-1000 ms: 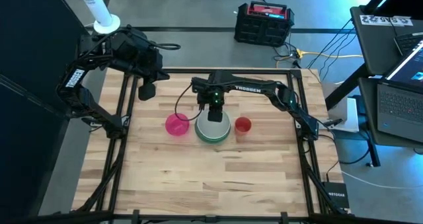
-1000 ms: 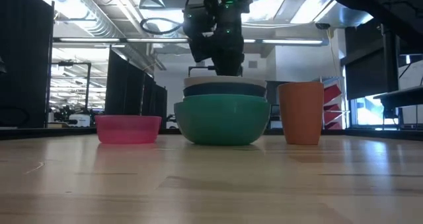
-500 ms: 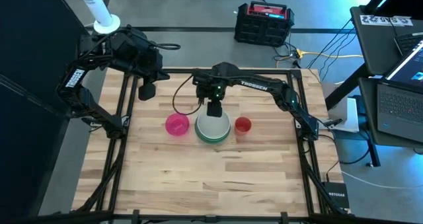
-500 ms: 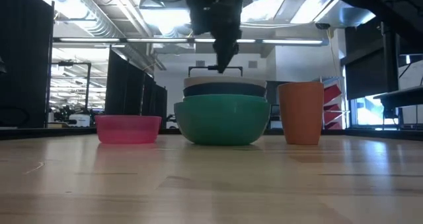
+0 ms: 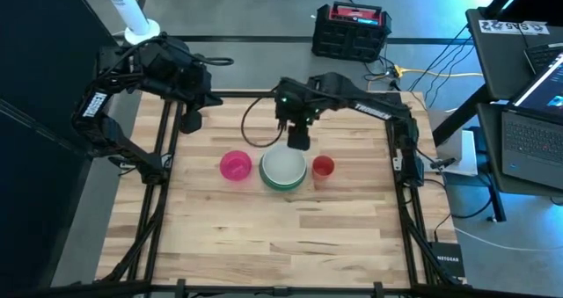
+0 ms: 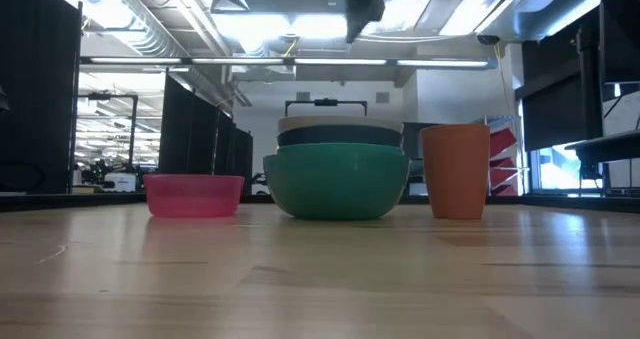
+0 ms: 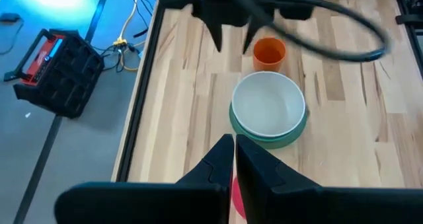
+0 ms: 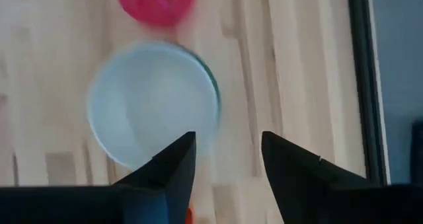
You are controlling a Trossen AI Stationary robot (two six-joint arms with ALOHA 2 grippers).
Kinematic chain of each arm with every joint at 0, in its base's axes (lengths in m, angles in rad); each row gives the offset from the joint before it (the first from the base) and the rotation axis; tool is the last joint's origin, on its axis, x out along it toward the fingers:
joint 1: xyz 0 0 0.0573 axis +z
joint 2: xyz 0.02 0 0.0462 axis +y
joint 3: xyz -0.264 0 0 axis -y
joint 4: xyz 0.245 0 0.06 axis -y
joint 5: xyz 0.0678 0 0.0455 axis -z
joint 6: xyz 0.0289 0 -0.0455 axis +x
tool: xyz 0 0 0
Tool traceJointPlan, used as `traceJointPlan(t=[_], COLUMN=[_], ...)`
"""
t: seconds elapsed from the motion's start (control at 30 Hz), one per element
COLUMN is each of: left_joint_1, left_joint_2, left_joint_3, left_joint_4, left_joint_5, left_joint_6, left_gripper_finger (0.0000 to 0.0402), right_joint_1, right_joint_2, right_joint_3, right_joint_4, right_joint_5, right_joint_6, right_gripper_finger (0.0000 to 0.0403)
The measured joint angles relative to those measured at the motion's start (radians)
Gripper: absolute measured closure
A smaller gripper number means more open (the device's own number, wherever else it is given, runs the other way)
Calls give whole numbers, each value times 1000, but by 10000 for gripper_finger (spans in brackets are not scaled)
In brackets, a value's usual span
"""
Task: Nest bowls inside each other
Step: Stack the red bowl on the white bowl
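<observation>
The bowls stand nested in a stack (image 5: 283,170) at the table's middle: the white bowl (image 7: 268,105) on top, a dark one (image 6: 340,136) under it, the large green one (image 6: 337,184) on the wood. The small pink bowl (image 5: 235,165) sits alone on the table just left of the stack. My right gripper (image 5: 299,140) hangs open above the stack's far side, its fingers (image 8: 173,161) empty and high over the bowls (image 6: 362,19). My left gripper (image 5: 192,120) waits shut at the far left, fingertips together (image 7: 234,159).
An orange cup (image 5: 323,166) stands upright right of the stack. A black and red case (image 5: 352,30) lies on the floor beyond the far edge, and laptops (image 5: 528,113) stand off the right side. Bare wood (image 5: 281,245) spreads toward the near edge.
My right gripper has risen from the top of the stack and drawn back toward the table's far edge, coming clear of the white bowl. The white bowl stays nested on top, and the stack has not shifted.
</observation>
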Motion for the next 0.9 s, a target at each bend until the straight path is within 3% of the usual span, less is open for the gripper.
traceJointPlan(t=[0.27, 0.33, 0.4, 0.57, 0.67, 0.8, 0.9], left_joint_1=[40, 71, 107, 134, 135, 117, 111], left_joint_2=[-17, -19, -29, -90, -124, -165, -149], left_joint_3=[-2, -42, -127, -477, -693, -937, -1023], left_joint_4=[1, 1, 2, -3, -1, 109, 219], left_joint_5=[0, -1, -1, 0, 59, 92, 89], left_joint_6=[-2, -15, -18, -20, -17, -55, -100], left_gripper_finger=[373, 348, 318, 246, 211, 185, 183], right_joint_1=[79, 101, 126, 177, 194, 208, 214], right_joint_2=[-41, -60, -90, -182, -250, -319, -361], right_joint_3=[-1, -1, -1, -1, -1, -1, -1], right_joint_4=[49, 34, 24, 27, 27, 27, 28], right_joint_5=[11, 21, 46, 167, 211, 260, 293], right_joint_6=[40, 44, 44, 68, 111, 151, 173], right_gripper_finger=[242, 242, 242, 242, 242, 242, 242])
